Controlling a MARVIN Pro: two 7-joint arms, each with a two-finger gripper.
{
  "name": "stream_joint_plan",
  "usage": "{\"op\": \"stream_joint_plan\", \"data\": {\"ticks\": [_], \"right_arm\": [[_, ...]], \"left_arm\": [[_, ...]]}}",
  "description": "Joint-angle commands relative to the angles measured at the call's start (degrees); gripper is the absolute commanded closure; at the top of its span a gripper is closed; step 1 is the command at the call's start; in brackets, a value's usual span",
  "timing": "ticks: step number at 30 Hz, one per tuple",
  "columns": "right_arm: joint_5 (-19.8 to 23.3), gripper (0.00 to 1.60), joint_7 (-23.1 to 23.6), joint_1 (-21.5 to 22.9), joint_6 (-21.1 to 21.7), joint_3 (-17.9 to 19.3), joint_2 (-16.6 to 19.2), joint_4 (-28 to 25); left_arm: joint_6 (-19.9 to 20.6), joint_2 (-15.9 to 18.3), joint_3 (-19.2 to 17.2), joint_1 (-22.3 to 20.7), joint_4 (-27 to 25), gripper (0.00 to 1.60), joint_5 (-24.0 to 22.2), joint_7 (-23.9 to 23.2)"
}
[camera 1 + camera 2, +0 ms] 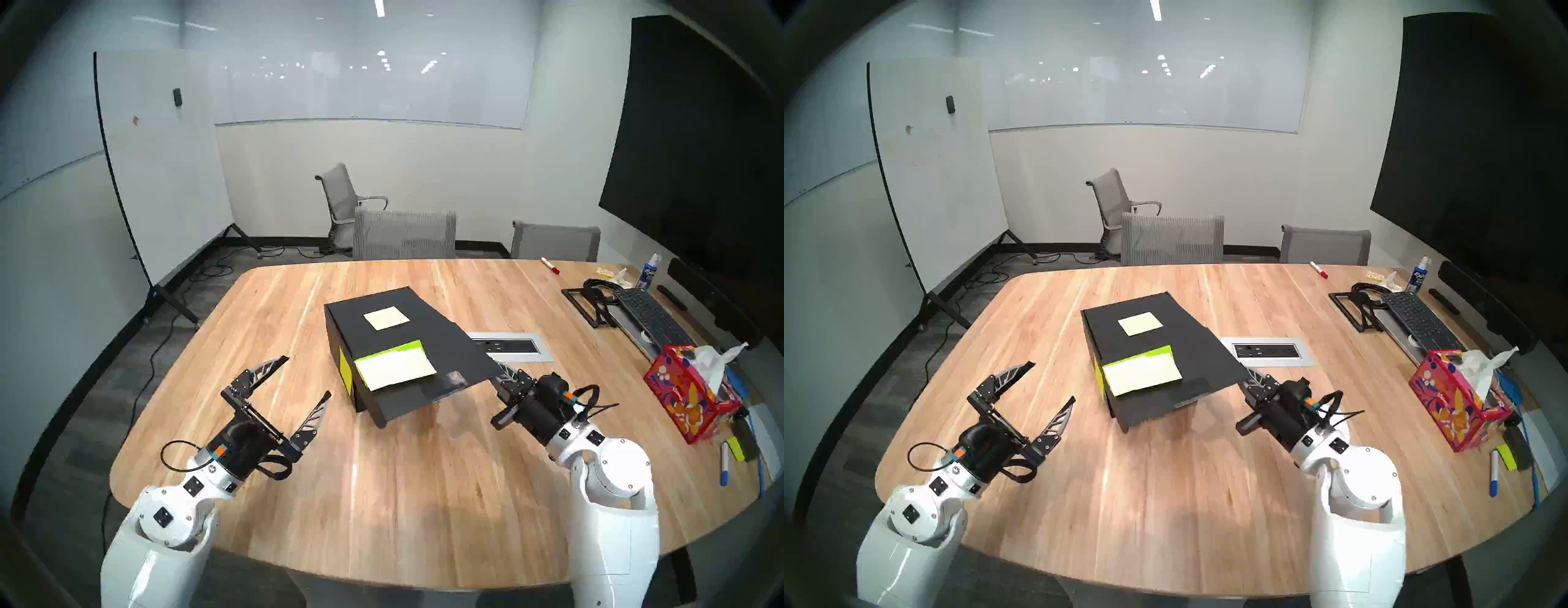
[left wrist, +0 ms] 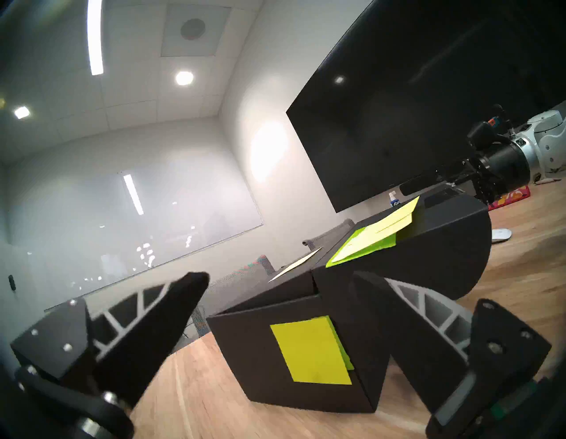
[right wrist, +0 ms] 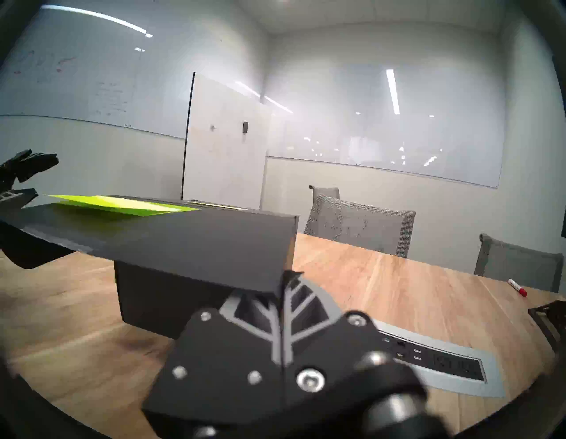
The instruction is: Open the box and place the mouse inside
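Black box (image 1: 384, 335) flap hides the right tool (image 1: 497, 368) tips pinching its corner; left tool (image 1: 306, 379) gapes wide.

Both head views look down from above onto the desk (image 1: 382, 488), nearly alike, with both arms in the foreground. The left wrist view sits low by the desk, looking up and across the black box (image 2: 306, 352). The right wrist view faces it level from the opposite side, very near the lid (image 3: 183, 242).
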Motion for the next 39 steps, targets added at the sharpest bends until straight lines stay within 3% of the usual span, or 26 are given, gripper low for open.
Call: {"op": "stream_joint_plan", "data": {"ticks": [1, 21, 39], "right_arm": [[1.7, 1.60, -0.1, -0.5, -0.4, 1.8, -0.2, -2.3], [4.1, 1.60, 2.2, -4.3, -0.6, 5.8, -1.9, -5.3], [5.2, 1.60, 2.8, -1.9, -0.1, 5.7, -2.1, -6.2]], "left_arm": [[-0.2, 0.1, 0.1, -0.1, -1.2, 0.00, 0.0, -0.2], [-0.2, 0.1, 0.1, -0.1, -1.2, 0.00, 0.0, -0.2], [-0.2, 0.1, 0.1, -0.1, -1.2, 0.00, 0.0, -0.2]]}}
